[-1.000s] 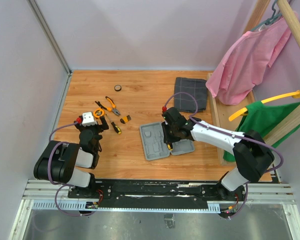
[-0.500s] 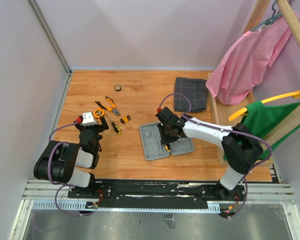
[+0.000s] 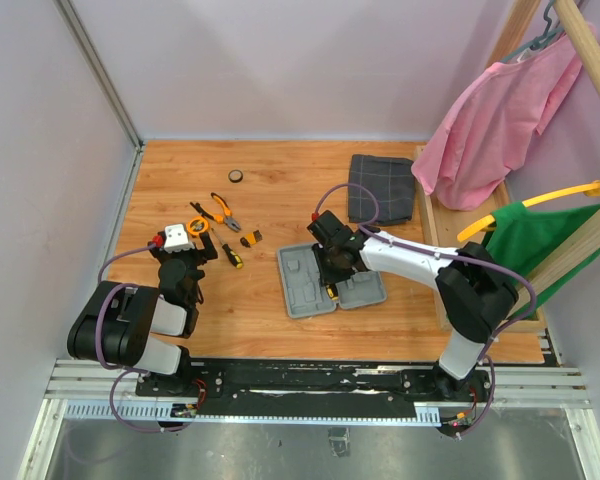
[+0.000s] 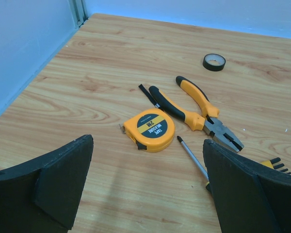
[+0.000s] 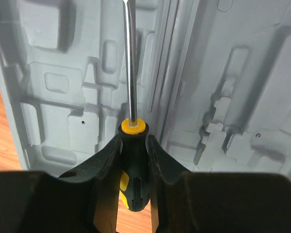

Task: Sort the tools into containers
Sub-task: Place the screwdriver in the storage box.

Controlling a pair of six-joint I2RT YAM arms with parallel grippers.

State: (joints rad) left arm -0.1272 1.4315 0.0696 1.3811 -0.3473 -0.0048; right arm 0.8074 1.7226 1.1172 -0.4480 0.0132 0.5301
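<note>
Right pincer [image 5: 132,143]: clamped on the black-and-yellow handle of a screwdriver [image 5: 130,63]. The shaft points to the top of the frame, over the open case [image 5: 53,82].

Left pincer [image 4: 148,165]: spread wide, holding nothing, above the bench [image 4: 87,73]. Tape measure [image 4: 149,128] and pliers [image 4: 194,109] lie mid-frame beyond it.
</note>
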